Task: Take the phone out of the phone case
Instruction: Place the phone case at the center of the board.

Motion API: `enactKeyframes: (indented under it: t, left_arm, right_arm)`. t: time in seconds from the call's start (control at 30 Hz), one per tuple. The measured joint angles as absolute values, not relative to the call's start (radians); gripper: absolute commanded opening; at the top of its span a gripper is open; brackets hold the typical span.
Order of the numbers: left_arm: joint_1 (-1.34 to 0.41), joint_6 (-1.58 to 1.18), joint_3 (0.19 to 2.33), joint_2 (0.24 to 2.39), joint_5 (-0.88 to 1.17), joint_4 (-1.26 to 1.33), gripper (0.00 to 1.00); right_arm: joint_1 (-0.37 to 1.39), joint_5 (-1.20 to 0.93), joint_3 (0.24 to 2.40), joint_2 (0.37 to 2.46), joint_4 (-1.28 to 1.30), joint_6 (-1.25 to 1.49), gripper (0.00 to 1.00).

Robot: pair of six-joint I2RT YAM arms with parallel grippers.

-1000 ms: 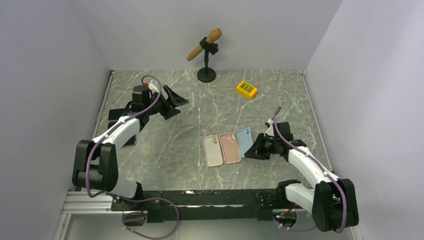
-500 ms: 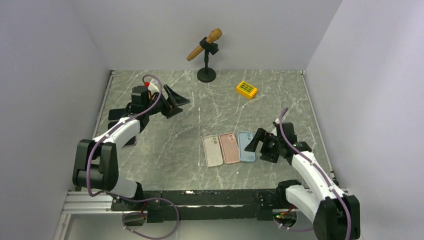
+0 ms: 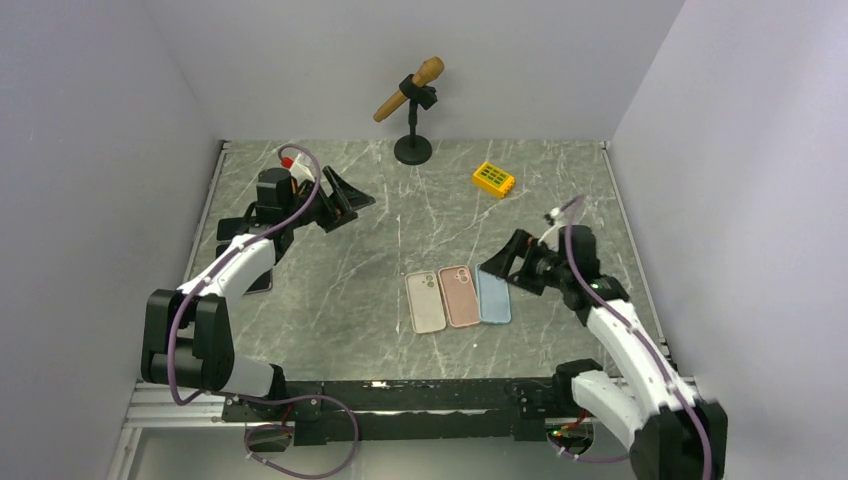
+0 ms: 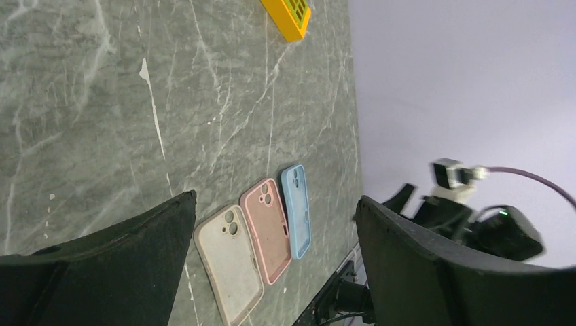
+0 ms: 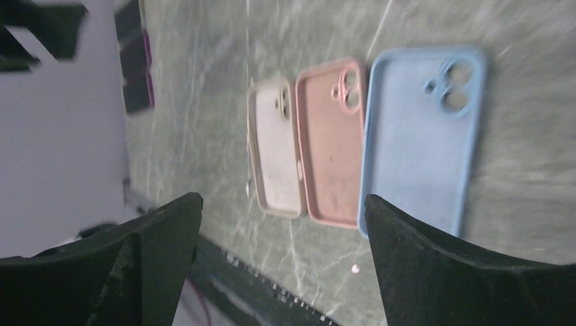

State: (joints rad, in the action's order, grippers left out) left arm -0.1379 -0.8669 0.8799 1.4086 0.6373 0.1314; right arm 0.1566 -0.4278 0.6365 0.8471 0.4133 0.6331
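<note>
Pale lilac walls close in a grey-green marble-veined table (image 3: pixel 400 230) with a matte finish. Near its front edge three rounded-corner cases lie flat and side by side, long edges touching, hollow side up: a cream case (image 3: pixel 425 301), a pink case (image 3: pixel 460 296) and a blue case (image 3: pixel 495 302), each with a camera cut-out. The right gripper (image 3: pixel 505 262) hangs over the blue case's far end, black fingers wide apart, holding nothing. The left gripper (image 3: pixel 348 205), also spread and empty, sits far left. Three dark phones (image 3: pixel 234 228), thin glossy slabs, lie by the left edge. Behind stand a wood-toned microphone (image 3: pixel 410 88) and a yellow block (image 3: pixel 494 179).
</note>
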Motion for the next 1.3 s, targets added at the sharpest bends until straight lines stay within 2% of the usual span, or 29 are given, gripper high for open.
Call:
enactKeyframes:
  t: [0.07, 0.13, 0.2, 0.37, 0.53, 0.77, 1.1, 1.3]
  left_arm:
    - [-0.138, -0.865, 0.881, 1.409, 0.638, 0.132, 0.90]
    - [-0.138, -0.865, 0.881, 1.411, 0.638, 0.131, 0.90]
    - [-0.138, -0.866, 0.881, 1.413, 0.639, 0.131, 0.89]
    - [-0.138, -0.866, 0.881, 1.428, 0.640, 0.133, 0.89]
    - [-0.138, -0.868, 0.881, 1.431, 0.643, 0.137, 0.89]
    - [-0.138, -0.875, 0.881, 1.431, 0.652, 0.153, 0.89]
    - [-0.138, -0.886, 0.881, 1.438, 0.666, 0.169, 0.88]
    - [-0.138, -0.887, 0.881, 1.438, 0.669, 0.176, 0.88]
  right_arm:
    - [0.203, -0.479, 0.575, 0.926, 0.345, 0.659, 0.84]
    - [0.284, -0.468, 0.562, 1.015, 0.350, 0.664, 0.70]
    - [0.375, -0.442, 0.584, 1.091, 0.356, 0.649, 0.55]
    - [0.501, -0.284, 0.723, 1.253, 0.404, 0.609, 0.33]
    - [0.514, -0.109, 0.804, 1.332, 0.451, 0.565, 0.30]
    - [0.514, 0.019, 0.858, 1.468, 0.484, 0.519, 0.30]
    - [0.515, 0.047, 0.882, 1.552, 0.476, 0.492, 0.24]
    - [0.518, 0.030, 0.891, 1.579, 0.462, 0.471, 0.01]
